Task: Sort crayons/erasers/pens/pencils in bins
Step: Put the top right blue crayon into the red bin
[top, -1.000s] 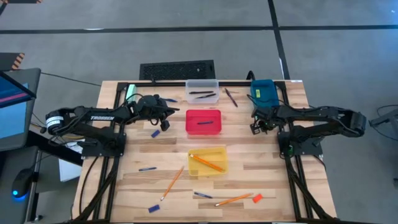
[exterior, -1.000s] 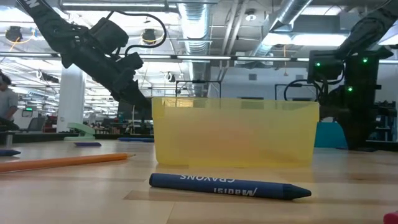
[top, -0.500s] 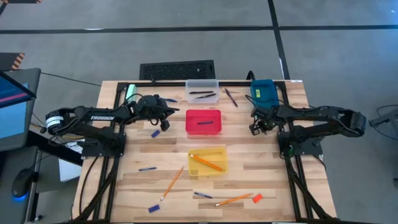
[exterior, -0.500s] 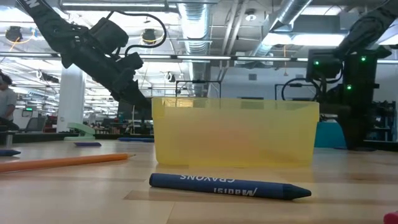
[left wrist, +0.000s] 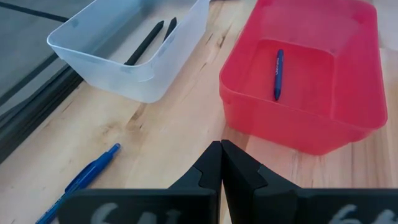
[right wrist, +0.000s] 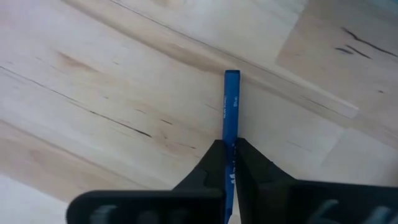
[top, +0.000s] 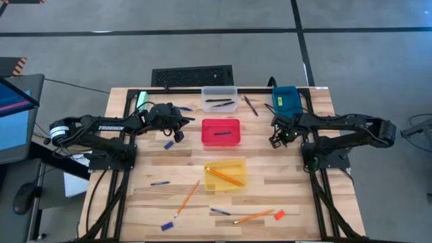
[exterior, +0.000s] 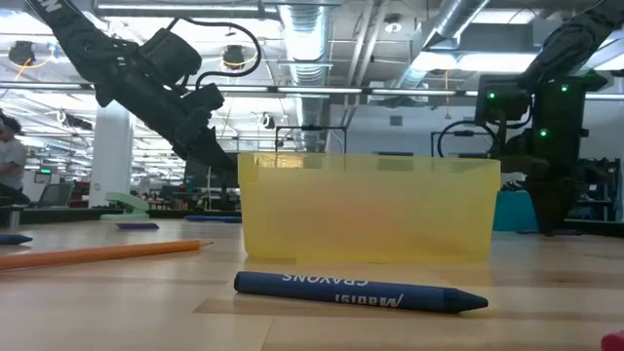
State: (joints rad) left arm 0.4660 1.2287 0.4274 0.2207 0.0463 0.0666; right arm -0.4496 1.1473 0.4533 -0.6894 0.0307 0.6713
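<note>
My right gripper (right wrist: 227, 144) (top: 276, 139) is shut on a blue crayon (right wrist: 231, 99), between the red bin (top: 221, 131) and the blue bin (top: 285, 98). My left gripper (left wrist: 221, 149) (top: 177, 129) is shut on nothing, just left of the red bin, which has one crayon (left wrist: 278, 74) lying in it. The clear bin (top: 219, 98) holds two pens (left wrist: 149, 42). One pencil (top: 225, 177) lies in the yellow bin (top: 225, 174). More pencils (top: 187, 198), crayons (top: 169, 144) and an orange-red eraser (top: 279, 214) lie on the table. My right gripper pinches the blue crayon between its two fingers, partway along its length (right wrist: 230, 134). The crayon lies along the fingers, and its flat end (right wrist: 232, 74) juts out past the fingertips over the table. What lies behind the fingertips is hidden by the gripper.
A blue pen (left wrist: 81, 180) lies by my left gripper, and another pen (top: 250, 105) between the clear and blue bins. A pale green block (top: 142, 100) sits at the far left. A crayon (exterior: 361, 291) and a pencil (exterior: 97, 253) lie near the table's near edge.
My right gripper has drifted a little toward the table's left, toward the red bin, still shut on the crayon. My left arm has kept still.
</note>
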